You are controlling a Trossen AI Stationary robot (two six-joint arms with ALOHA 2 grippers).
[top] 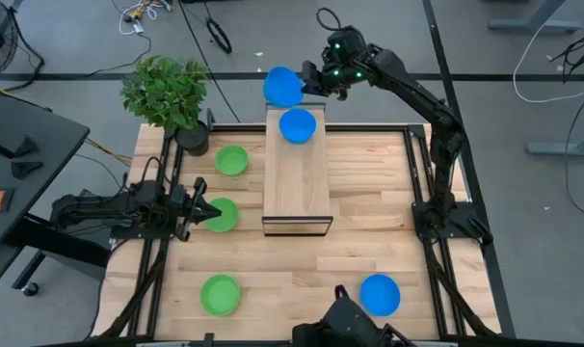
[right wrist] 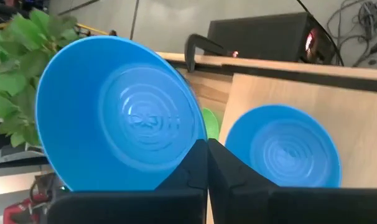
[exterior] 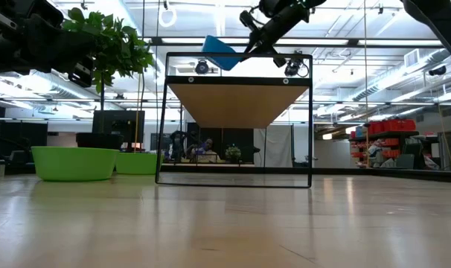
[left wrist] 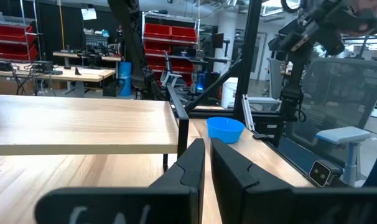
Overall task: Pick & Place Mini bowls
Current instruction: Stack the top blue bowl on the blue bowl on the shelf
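My right gripper (top: 308,82) is shut on a blue mini bowl (top: 282,87), held in the air over the far left corner of the raised wooden shelf (top: 297,188). A second blue bowl (top: 297,125) rests on its base on the shelf's far end. A third blue bowl (top: 380,294) stands on the table near the front right. Green bowls stand on the table at the far left (top: 231,160), middle left (top: 222,214) and near left (top: 221,294). My left gripper (top: 203,213) waits shut at the table's left, by the middle green bowl. My right gripper pinches the held blue bowl's rim (right wrist: 193,144), with one finger (right wrist: 190,167) over the inside of the wall and the other behind it. The fingers slant down from the table's right. The bowl hangs clear of the shelf, tipped on edge, its hollow toward the wrist.
A leafy plant in a dark pot (top: 167,92) stands at the table's far left corner. The shelf's black frame (exterior: 309,119) rises from the table's middle. Black rails (top: 422,183) run along the table's left and right sides.
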